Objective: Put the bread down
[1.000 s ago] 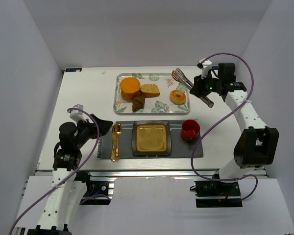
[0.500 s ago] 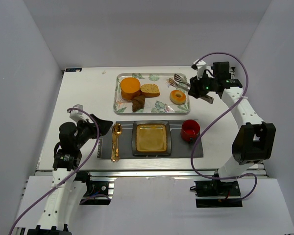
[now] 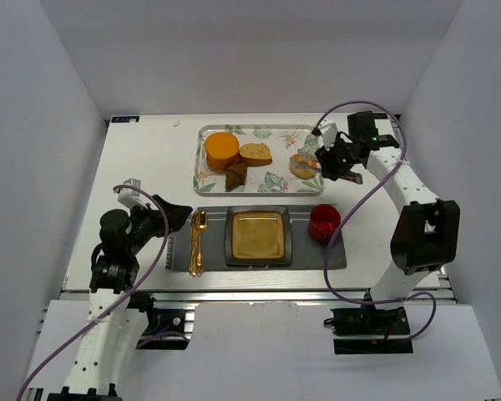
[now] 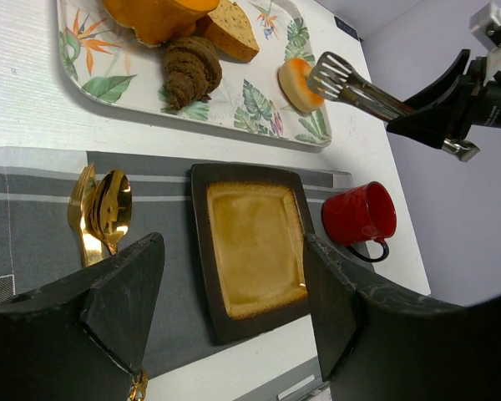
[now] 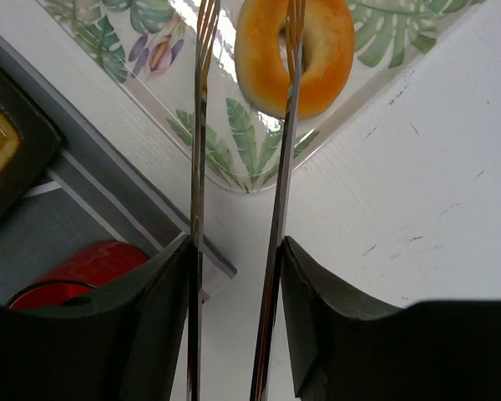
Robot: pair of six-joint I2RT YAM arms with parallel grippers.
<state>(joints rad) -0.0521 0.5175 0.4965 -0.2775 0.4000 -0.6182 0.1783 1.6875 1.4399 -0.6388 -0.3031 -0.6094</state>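
With my right fingers (image 5: 150, 284) clamped on the tongs (image 4: 351, 79), whose tips hang over the doughnut (image 5: 326, 50), and my left fingers (image 4: 125, 284) spread idle, I should lower the tips to straddle the doughnut and close them on it.

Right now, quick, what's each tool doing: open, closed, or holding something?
Left tool: open, holding nothing.
Right tool: closed on the metal tongs.
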